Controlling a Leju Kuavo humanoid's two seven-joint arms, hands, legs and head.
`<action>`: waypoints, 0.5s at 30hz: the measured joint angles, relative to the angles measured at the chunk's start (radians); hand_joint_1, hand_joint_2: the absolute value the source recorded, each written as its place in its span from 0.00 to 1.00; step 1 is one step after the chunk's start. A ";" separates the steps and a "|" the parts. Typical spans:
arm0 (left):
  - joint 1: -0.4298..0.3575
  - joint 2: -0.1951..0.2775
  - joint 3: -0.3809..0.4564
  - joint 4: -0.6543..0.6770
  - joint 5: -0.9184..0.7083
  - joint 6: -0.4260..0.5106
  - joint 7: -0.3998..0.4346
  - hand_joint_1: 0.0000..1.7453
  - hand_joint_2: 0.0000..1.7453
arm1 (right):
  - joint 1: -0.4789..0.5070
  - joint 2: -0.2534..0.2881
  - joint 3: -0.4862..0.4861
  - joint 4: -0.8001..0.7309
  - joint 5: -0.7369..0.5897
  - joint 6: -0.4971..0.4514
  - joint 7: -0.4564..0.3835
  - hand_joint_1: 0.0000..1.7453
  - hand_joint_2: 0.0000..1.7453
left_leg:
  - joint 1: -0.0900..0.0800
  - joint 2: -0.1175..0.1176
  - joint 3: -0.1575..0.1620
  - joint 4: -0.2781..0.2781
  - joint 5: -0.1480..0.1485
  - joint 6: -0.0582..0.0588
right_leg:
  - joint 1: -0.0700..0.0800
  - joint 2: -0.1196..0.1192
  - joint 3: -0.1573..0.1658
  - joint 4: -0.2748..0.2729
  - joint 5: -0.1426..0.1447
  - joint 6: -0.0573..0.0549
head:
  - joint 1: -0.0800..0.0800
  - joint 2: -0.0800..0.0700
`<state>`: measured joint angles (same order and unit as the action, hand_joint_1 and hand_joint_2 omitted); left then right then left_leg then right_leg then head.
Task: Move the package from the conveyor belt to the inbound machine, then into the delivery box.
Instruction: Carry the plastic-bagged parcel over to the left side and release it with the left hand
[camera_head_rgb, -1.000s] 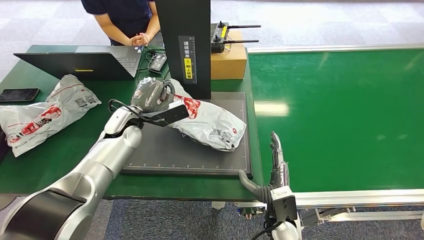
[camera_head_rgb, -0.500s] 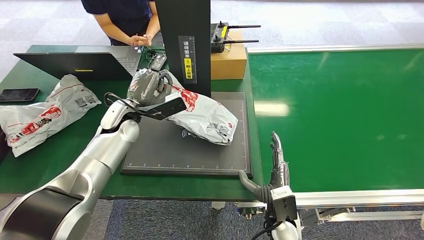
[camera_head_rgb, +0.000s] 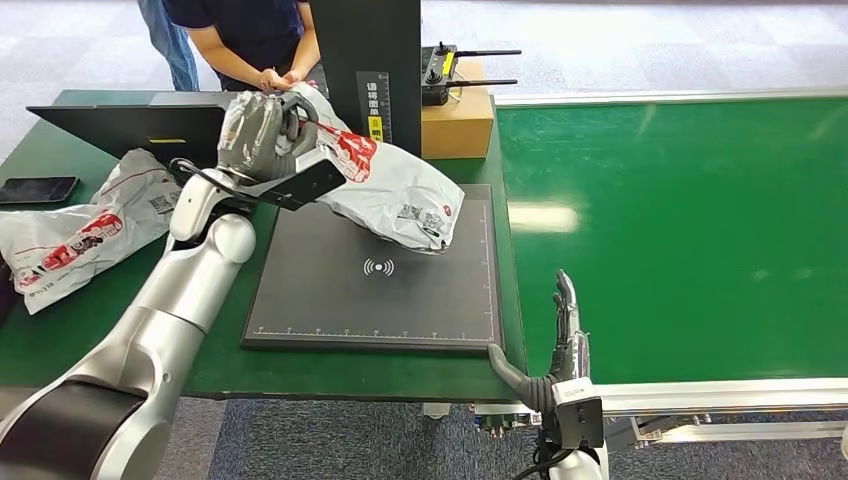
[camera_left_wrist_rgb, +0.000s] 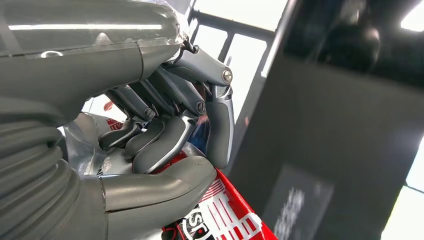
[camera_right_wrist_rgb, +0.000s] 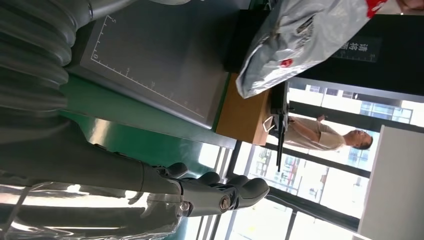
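— What is around you?

— A green table (camera_head_rgb: 120, 330) is in front of me, and a wide green conveyor belt (camera_head_rgb: 680, 230) runs along its right side. The floor is grey carpet.

— What is closest to you?

— My right hand (camera_head_rgb: 562, 335). It is low, by the near edge of the belt. Its fingers are straight and apart, and it holds nothing.

— And past that?

— A flat black scan pad (camera_head_rgb: 375, 290) lies on the table. It has a small white wave mark in the middle.

— Where is the package?

— My left hand (camera_head_rgb: 262, 130) grips the package (camera_head_rgb: 385, 185) by one end. It is a grey bag with red print. It hangs in the air over the far part of the pad, tilted down to the right, and does not touch it.

— What is behind it?

— A tall black post (camera_head_rgb: 375, 80) stands at the back of the pad. A brown box (camera_head_rgb: 458, 125) sits next to it. To the left lie one more grey bag (camera_head_rgb: 85, 225), a phone (camera_head_rgb: 38, 189) and a laptop (camera_head_rgb: 125, 128). A person (camera_head_rgb: 245, 35) stands at the far side of the table.
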<state>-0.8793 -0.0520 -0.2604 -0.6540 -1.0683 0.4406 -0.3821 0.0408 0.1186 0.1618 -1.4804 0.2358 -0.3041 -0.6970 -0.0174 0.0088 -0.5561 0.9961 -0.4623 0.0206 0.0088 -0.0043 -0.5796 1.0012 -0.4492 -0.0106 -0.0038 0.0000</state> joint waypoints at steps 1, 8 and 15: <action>0.002 0.005 0.005 -0.026 -0.001 -0.005 0.006 1.00 1.00 | 0.002 0.000 -0.002 -0.002 0.000 0.001 0.000 0.00 1.00 | 0.000 0.000 0.000 0.000 0.000 0.000 | 0.000 0.000 0.000 0.000 0.000 0.000 | 0.000 0.000; 0.001 0.055 0.045 -0.151 0.009 -0.039 0.021 1.00 1.00 | 0.011 0.000 -0.008 -0.005 -0.015 0.003 0.000 0.00 1.00 | 0.000 0.000 0.000 0.000 0.000 0.000 | 0.000 0.000 0.000 0.000 0.000 0.000 | 0.000 0.000; -0.005 0.122 0.090 -0.223 -0.007 -0.074 0.060 1.00 1.00 | -0.001 0.000 -0.009 -0.005 -0.019 0.018 0.000 0.00 1.00 | 0.000 0.000 0.000 0.000 0.000 -0.001 | 0.000 0.000 0.000 0.000 0.000 0.000 | 0.000 0.000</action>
<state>-0.8841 0.0698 -0.1707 -0.8766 -1.0750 0.3662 -0.3222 0.0394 0.1186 0.1533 -1.4851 0.2171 -0.2861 -0.6970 -0.0170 0.0090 -0.5560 0.9960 -0.4620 0.0201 0.0092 -0.0042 -0.5796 1.0014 -0.4491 -0.0109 -0.0037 0.0000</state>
